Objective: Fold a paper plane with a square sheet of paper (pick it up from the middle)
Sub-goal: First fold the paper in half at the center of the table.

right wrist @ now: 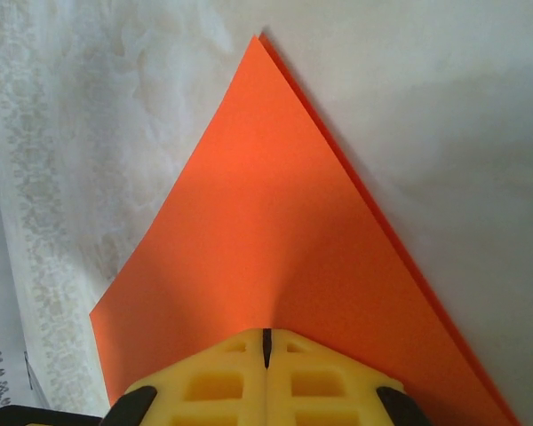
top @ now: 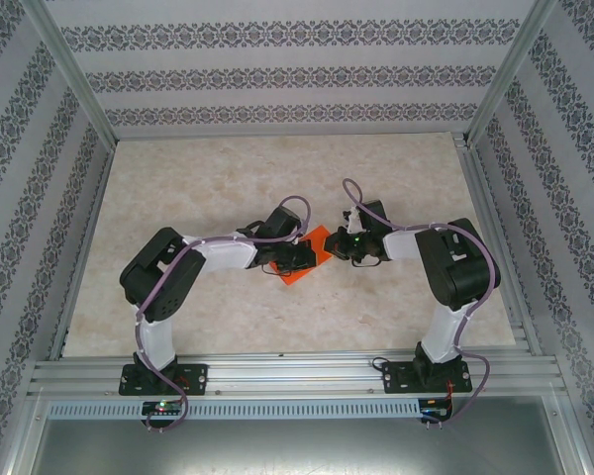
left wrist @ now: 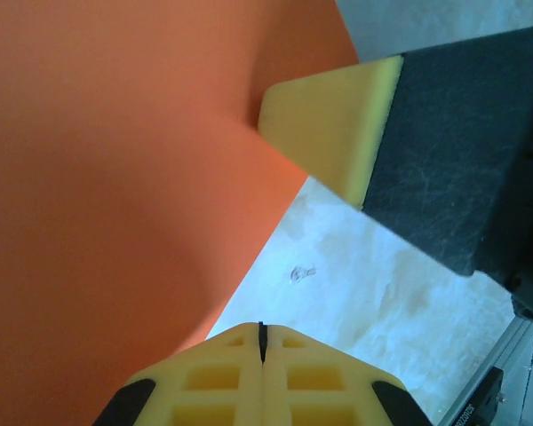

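Bases of both arms stand at the near edge of the table [top: 228,178]. The left arm [top: 163,282] and right arm [top: 455,272] bend inward so that their ends meet near the table's middle. Between them is the paper [top: 319,239], orange-red, about midway between the left and right edges and partly hidden under the left arm's wrist.

The left tool [left wrist: 261,333] has its yellow pads pressed together with just a thin seam between them. The paper's edge runs in beside one pad, but I cannot tell whether it is pinched.

The right tool [right wrist: 266,335] is closed too. The paper lies flat under its tips and is pressed there, not gripped. From there the paper narrows to a point away from the tool, and a second layer peeks out along its right edge.

In the left wrist view, one fingertip [left wrist: 329,133] of the right tool touches the paper's edge, with pale marbled table beyond.
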